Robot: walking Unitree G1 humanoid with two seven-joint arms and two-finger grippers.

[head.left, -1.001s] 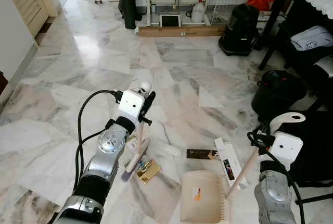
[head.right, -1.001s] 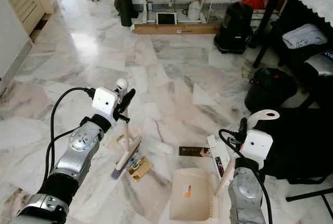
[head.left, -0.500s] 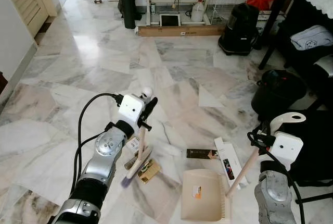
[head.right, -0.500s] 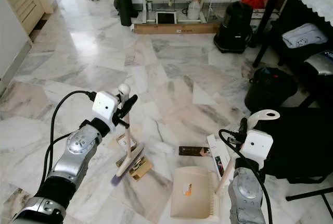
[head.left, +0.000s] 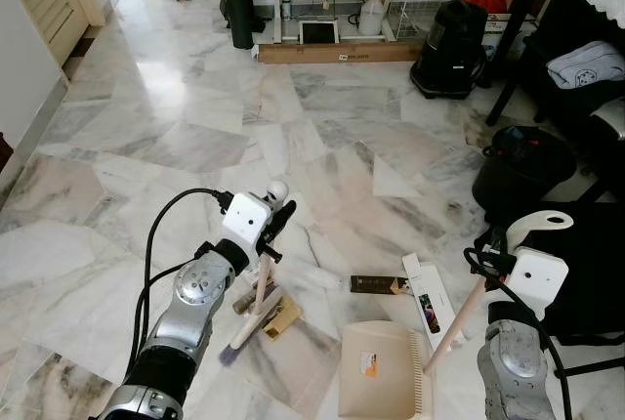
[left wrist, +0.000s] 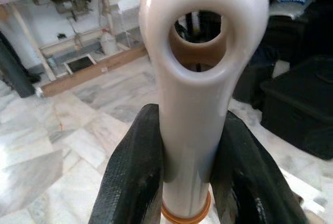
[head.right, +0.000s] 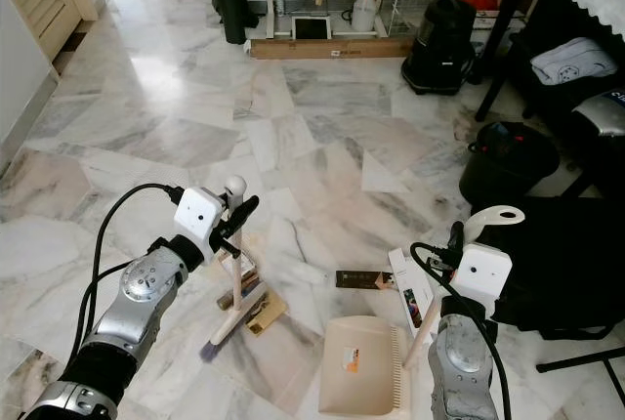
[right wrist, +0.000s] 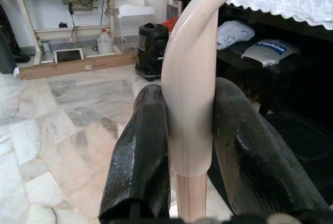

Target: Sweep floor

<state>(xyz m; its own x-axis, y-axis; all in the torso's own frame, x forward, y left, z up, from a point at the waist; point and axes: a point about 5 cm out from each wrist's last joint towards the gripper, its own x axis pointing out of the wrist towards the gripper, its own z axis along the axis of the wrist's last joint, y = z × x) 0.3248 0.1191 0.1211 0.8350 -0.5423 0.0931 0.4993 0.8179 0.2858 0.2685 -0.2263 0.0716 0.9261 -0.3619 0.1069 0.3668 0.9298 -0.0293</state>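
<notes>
now our left gripper (left wrist: 190,182) pinches the brush (head.left: 256,295) handle, bristles on the marble by the gold wrapper (head.left: 281,317). our right gripper (right wrist: 190,182) clamps the dustpan (head.left: 383,367) handle, pan flat just beside. we'd best sweep low toward the pan's lip, steering wide of the white box (head.left: 427,295); open floor lies ahead, black bags (head.left: 518,171) crowd our right.

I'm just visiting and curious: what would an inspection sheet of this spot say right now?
Surface: marble floor, bare in the middle.
Job's things: broom bristles down; dustpan flat on floor.
Clutter: gold packet, dark packet, white box.
Grippers: left gripper shut on broom handle; right gripper shut on dustpan handle.
Cables: black cable looping along left arm.
Surroundings: black bin, black vacuum cleaner, shelf rack.
</notes>
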